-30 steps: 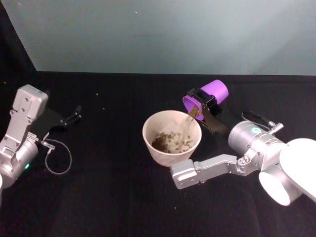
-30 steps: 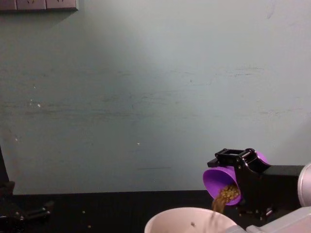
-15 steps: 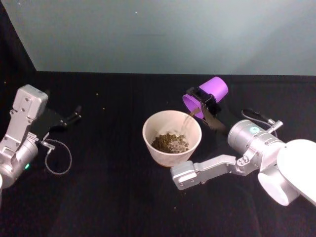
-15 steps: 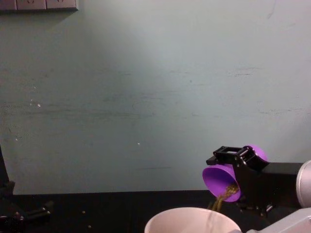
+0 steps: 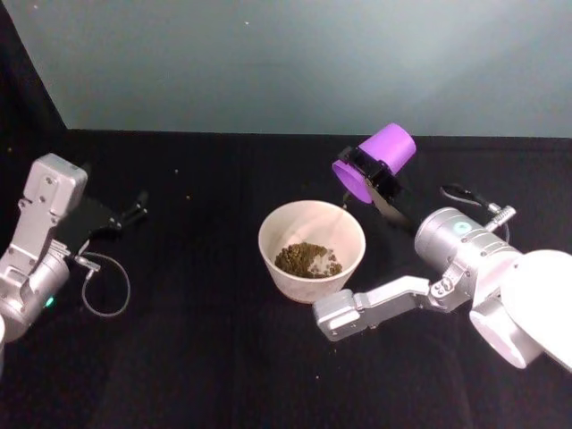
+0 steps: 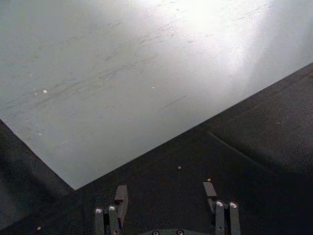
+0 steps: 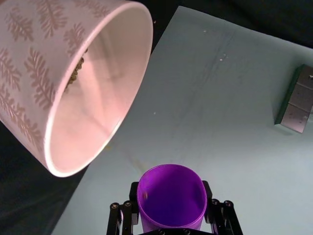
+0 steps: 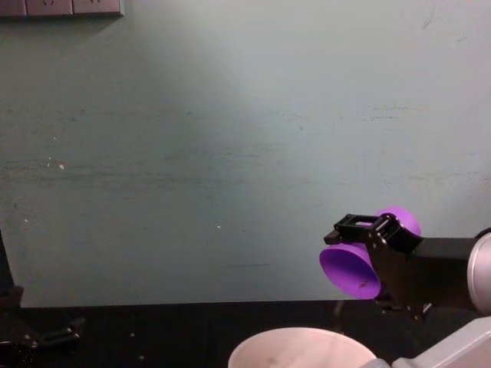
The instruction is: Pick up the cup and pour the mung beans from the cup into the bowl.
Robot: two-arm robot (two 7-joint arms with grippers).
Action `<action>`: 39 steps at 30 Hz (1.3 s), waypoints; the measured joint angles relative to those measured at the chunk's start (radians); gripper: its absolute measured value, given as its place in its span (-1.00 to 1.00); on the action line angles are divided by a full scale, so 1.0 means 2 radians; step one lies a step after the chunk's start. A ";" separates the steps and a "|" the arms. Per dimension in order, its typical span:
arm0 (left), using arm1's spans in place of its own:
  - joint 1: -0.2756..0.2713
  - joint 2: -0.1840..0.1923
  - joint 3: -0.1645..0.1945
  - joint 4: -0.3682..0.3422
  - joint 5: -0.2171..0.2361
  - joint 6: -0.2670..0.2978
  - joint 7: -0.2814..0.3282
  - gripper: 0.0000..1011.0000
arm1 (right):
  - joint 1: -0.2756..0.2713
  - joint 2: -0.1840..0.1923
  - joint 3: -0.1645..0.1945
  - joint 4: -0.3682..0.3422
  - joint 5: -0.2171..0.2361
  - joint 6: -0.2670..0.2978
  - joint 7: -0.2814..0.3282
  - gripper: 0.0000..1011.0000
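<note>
The right gripper (image 5: 374, 172), jaws clamping the purple cup (image 5: 376, 161), is holding it tipped mouth-down above the far right rim of the bowl (image 5: 311, 269), where the mung beans (image 5: 307, 259) are lying, while the left gripper (image 5: 132, 212), jaws wide, is sitting far left on the desk (image 5: 206, 357).

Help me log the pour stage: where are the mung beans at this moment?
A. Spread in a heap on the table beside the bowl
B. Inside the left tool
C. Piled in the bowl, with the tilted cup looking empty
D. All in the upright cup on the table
C: the mung beans lie heaped in the bowl, while the cup, held tilted above it by the right tool, shows a bare purple inside in the right wrist view.
</note>
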 joint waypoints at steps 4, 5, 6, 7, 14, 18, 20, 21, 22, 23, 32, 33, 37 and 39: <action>0.000 0.000 0.000 0.000 0.000 0.000 0.000 0.98 | 0.003 0.002 -0.004 -0.002 -0.011 0.002 0.001 0.44; 0.000 0.000 0.000 0.000 0.000 0.000 0.000 0.98 | 0.004 0.003 -0.006 -0.002 -0.016 0.003 0.002 0.44; 0.000 0.000 0.000 0.000 0.000 0.000 0.000 0.98 | 0.005 0.003 -0.008 -0.003 -0.020 0.004 0.004 0.44; 0.000 0.000 0.000 0.000 0.000 0.000 0.000 0.98 | 0.005 0.003 -0.008 -0.003 -0.020 0.004 0.004 0.44; 0.000 0.000 0.000 0.000 0.000 0.000 0.000 0.98 | 0.007 0.005 -0.013 -0.005 -0.031 0.006 0.006 0.44; 0.000 0.000 0.000 0.000 0.000 0.000 0.000 0.98 | 0.007 0.005 -0.014 -0.006 -0.031 0.004 0.006 0.44; 0.000 0.000 0.000 0.000 0.000 0.000 0.000 0.98 | 0.007 0.005 -0.016 -0.006 -0.033 0.004 0.006 0.44; 0.000 0.000 0.000 0.000 0.000 0.000 0.000 0.98 | 0.007 0.005 -0.016 -0.006 -0.033 0.004 0.006 0.44; 0.000 0.000 0.000 0.000 0.000 0.000 0.000 0.98 | 0.007 0.005 -0.017 -0.006 -0.034 0.004 0.006 0.44; 0.000 0.000 0.000 0.000 0.000 0.000 0.000 0.98 | 0.007 0.005 -0.017 -0.006 -0.034 0.005 0.006 0.44; 0.000 0.000 0.000 0.000 0.000 0.000 0.000 0.98 | -0.016 0.002 0.013 -0.010 0.030 0.003 -0.007 0.44; 0.000 0.000 0.000 0.000 0.000 0.000 0.000 0.98 | -0.023 0.001 0.024 -0.012 0.048 0.002 -0.011 0.44; 0.000 0.000 0.000 0.000 0.000 0.000 0.000 0.98 | -0.047 -0.005 0.061 -0.017 0.115 -0.003 -0.022 0.44; 0.000 0.000 0.000 0.000 0.000 0.000 0.000 0.98 | -0.058 -0.009 0.080 -0.019 0.148 -0.006 -0.027 0.44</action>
